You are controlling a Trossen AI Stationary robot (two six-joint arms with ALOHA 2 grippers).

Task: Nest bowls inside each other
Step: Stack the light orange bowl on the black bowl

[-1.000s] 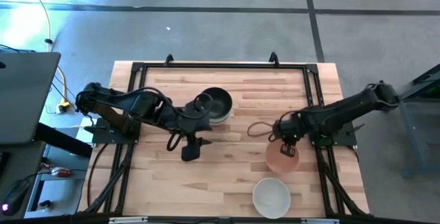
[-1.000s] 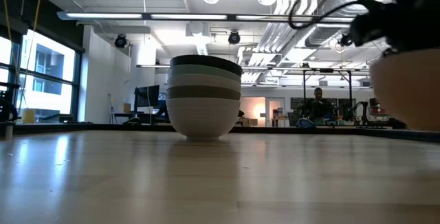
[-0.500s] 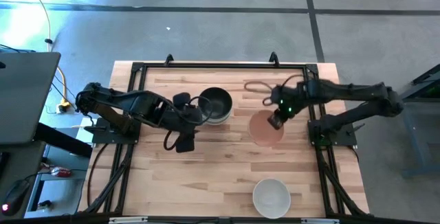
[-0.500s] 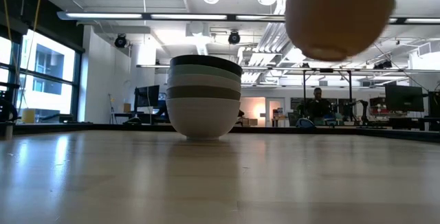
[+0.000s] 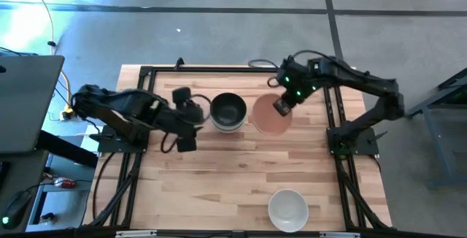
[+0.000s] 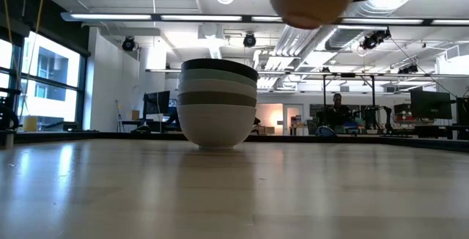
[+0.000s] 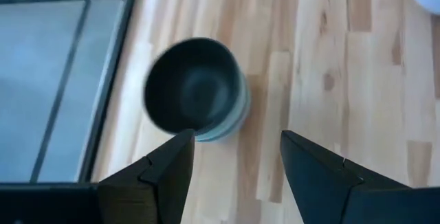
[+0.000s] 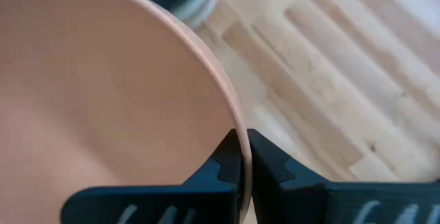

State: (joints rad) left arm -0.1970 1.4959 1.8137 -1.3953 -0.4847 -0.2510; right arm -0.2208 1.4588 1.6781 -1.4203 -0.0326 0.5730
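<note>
Wooden surface (image 5: 233,172) carries the stack of bowls (image 5: 228,112), just beside and below the right pincer (image 5: 280,107), which pinches the peach bowl (image 5: 268,115) by its rim, aloft. Left pincer (image 5: 184,143) waits open; a white bowl (image 5: 287,209) sits well apart.

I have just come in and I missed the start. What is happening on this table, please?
The right gripper holds the peach-orange bowl by its rim, in the air beside the stack of nested bowls, black one on top. The left gripper waits open near the stack. One white bowl sits alone at the table's near edge.
</note>
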